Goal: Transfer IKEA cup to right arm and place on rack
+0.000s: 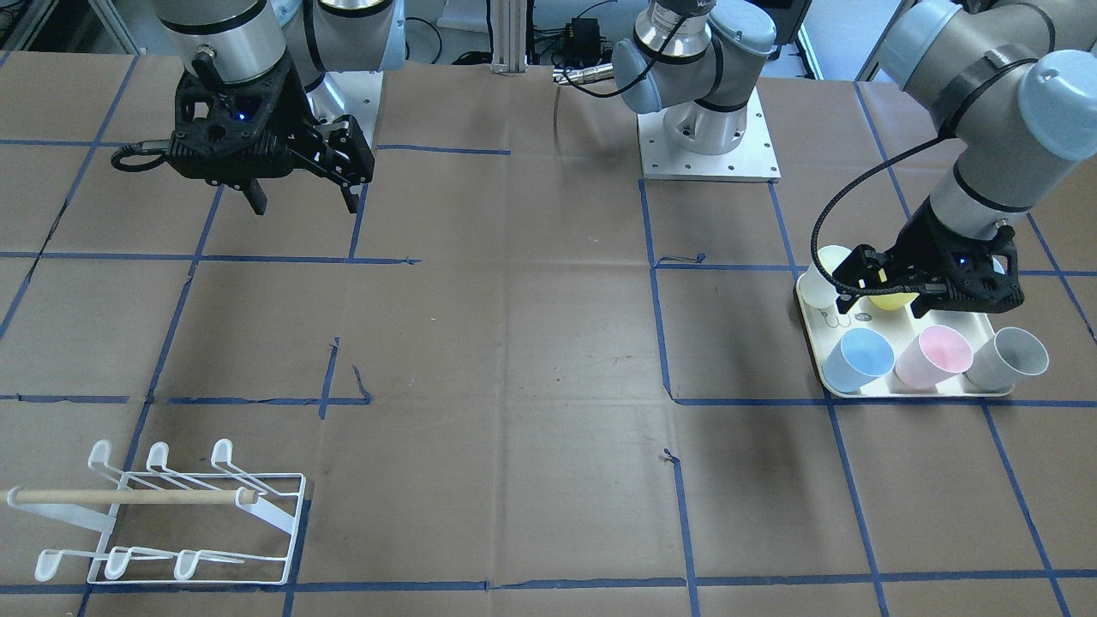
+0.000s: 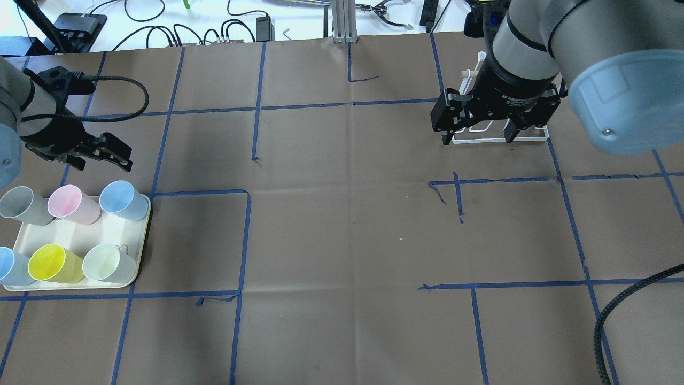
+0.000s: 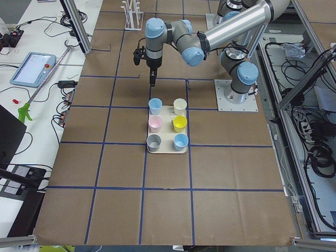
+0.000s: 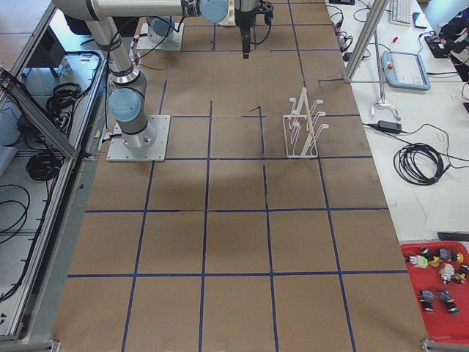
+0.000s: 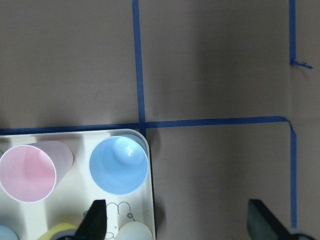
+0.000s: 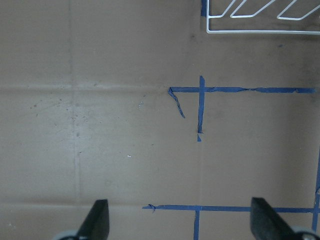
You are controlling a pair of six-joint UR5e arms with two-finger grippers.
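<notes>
**Six pastel cups stand mouth-up on a tray, and my left gripper hangs open above the tray's far corner.**

The cups [image 2: 72, 203] sit in two rows of three on the cream tray [image 2: 64, 235], their long axes vertical. I cannot tell which one is meant. The blue cup [image 2: 124, 199], at the tray's far corner nearest the table's middle, lies closest beneath the left gripper [image 2: 102, 159]. Its fingers [image 5: 95, 222] are spread wide and hold nothing. In the left wrist view this cup sits off-centre, toward one finger, and the gap is mostly over bare table [image 5: 215, 165] just past the tray's edge. I judge I must shift toward the tray before descending. The right gripper [image 1: 304, 193], equally wide and empty, hangs well apart from the tray, on the side of the rack [image 1: 171, 514].
</notes>
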